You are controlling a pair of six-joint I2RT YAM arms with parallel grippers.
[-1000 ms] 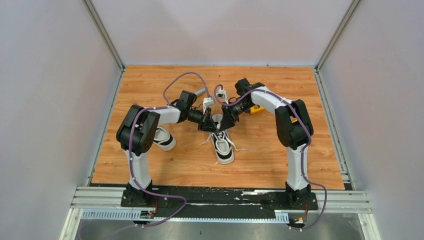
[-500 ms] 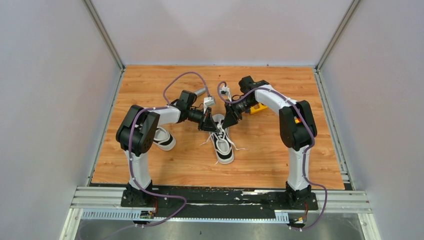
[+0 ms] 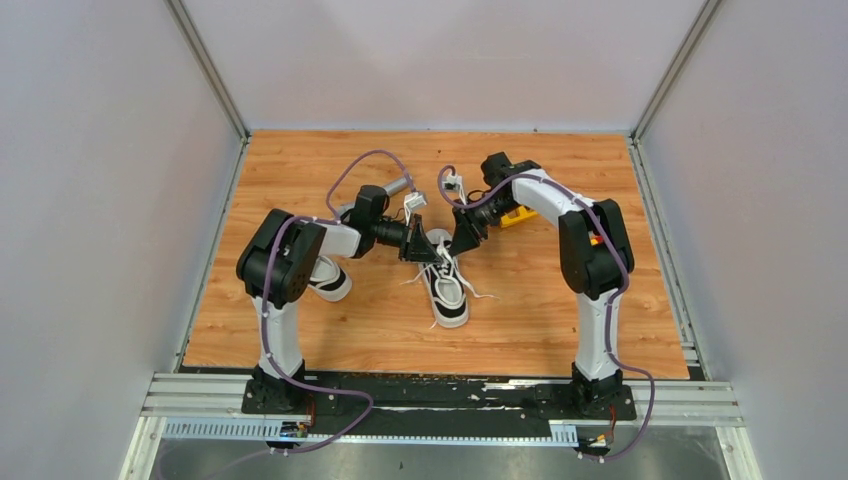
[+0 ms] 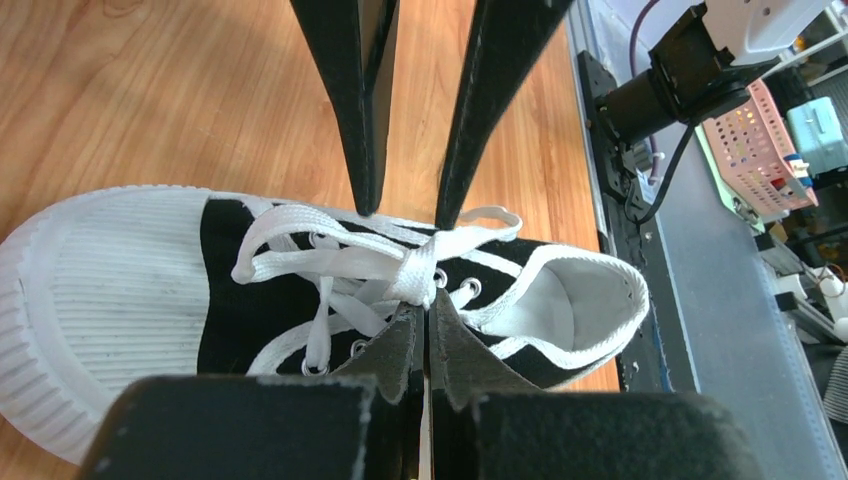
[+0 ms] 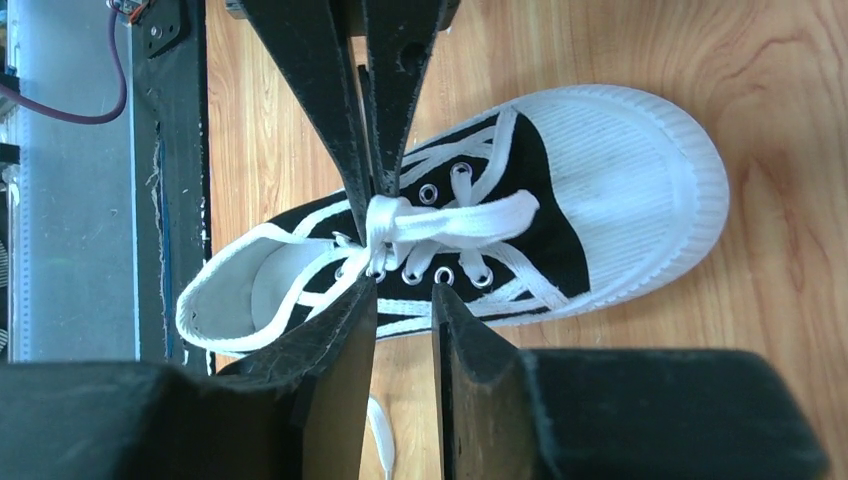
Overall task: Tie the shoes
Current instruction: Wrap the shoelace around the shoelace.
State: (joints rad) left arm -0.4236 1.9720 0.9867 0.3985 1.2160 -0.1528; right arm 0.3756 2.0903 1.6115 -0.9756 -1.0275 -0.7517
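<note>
right gripper (image 5: 405, 292) backs off right, fingers parted.
left gripper (image 4: 425, 312) stays clenched on the lace (image 4: 415, 268) crossing of the middle shoe (image 3: 447, 292); i judge the first knot snug, bow still to do.

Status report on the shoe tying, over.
Left gripper shut on the lace crossing of the centre shoe. Right gripper open, tips just opposite. Bow not yet tied. Second shoe off aside; nothing in the way.

Second shoe (image 3: 328, 280) half behind left arm (image 3: 285, 262)
</note>
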